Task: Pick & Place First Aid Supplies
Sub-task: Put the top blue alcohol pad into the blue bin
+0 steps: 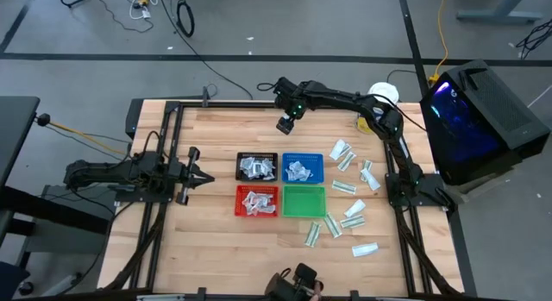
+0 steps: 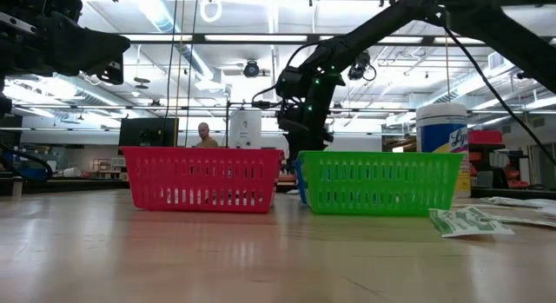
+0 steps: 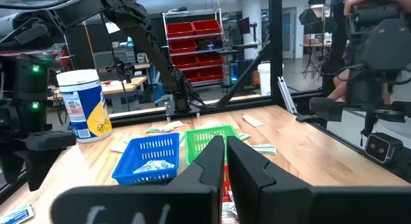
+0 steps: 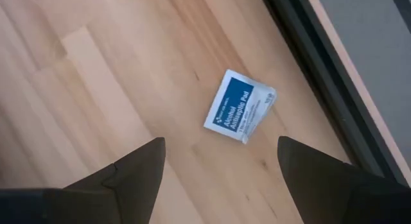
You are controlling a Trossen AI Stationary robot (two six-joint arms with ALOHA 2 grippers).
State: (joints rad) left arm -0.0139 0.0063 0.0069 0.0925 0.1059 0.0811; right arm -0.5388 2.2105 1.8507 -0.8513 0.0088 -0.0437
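Blue-and-white packet (image 4: 240, 107) lies flat on bare wood: light, thin, floppy, probably slick. Right gripper (image 4: 218, 163) hovers wide above; pinching across its short edges looks best.

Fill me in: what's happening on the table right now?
The right gripper hangs open and empty above a lone blue-and-white packet on the bare wood near the far edge, not touching it. The left gripper waits shut at the left side. The black tray, blue tray and red tray already hold packets; the green tray looks empty. More white-and-green packets lie loose on the right.
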